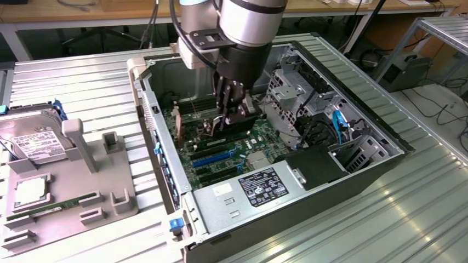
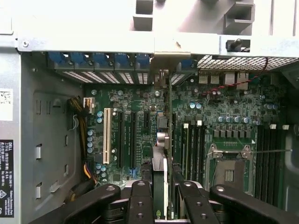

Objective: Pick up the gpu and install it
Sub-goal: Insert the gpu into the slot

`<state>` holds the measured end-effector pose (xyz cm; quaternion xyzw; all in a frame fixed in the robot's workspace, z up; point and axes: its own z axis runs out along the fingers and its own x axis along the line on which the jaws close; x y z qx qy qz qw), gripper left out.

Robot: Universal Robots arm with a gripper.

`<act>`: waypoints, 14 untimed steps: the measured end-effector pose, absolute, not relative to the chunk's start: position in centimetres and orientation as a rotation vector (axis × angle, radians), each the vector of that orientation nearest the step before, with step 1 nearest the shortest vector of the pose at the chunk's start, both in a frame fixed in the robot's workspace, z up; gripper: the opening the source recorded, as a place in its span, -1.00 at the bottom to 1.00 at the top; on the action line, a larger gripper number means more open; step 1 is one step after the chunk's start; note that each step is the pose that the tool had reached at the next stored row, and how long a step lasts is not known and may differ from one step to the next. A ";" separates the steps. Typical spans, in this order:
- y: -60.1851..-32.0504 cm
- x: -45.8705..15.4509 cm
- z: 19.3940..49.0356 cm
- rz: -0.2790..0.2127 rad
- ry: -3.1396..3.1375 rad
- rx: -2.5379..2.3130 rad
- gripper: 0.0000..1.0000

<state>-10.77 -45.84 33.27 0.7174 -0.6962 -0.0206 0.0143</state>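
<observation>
Misalignment is the risk you are running here. The pincer (image 1: 232,112) is standing part-open, clamped on the gpu (image 1: 235,125), and is holding it edge-on inside the open computer case (image 1: 292,208), directly above the motherboard (image 2: 135,100). In the wrist view the card (image 2: 161,168) is running straight out from between the fingers (image 2: 140,200), its pale bracket (image 2: 164,63) reaching the case's rear slot panel.

If the card's edge is sitting even slightly to one side of its slot, pressing would be jamming it against the slot wall or bending the board; whether it is seated yet, you cannot tell.

Room is tight. To one side of the pincer the memory slots (image 2: 194,144) are lying just beside the card, with the bare CPU socket (image 2: 231,170) beyond them. To the other side, 3 black expansion slots and 1 white slot (image 2: 107,135) are lying close. Behind the pincer the drive cage (image 1: 289,90) and loose cables (image 1: 307,129) are crowding the arm. Only the space straight above is open.
</observation>
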 end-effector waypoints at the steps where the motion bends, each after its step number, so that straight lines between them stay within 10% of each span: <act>1: -45.8 -10.8 33.1 -0.064 -2.168 2.233 -0.47; 14: -45.8 -10.8 30.4 -0.064 -2.168 2.233 -0.47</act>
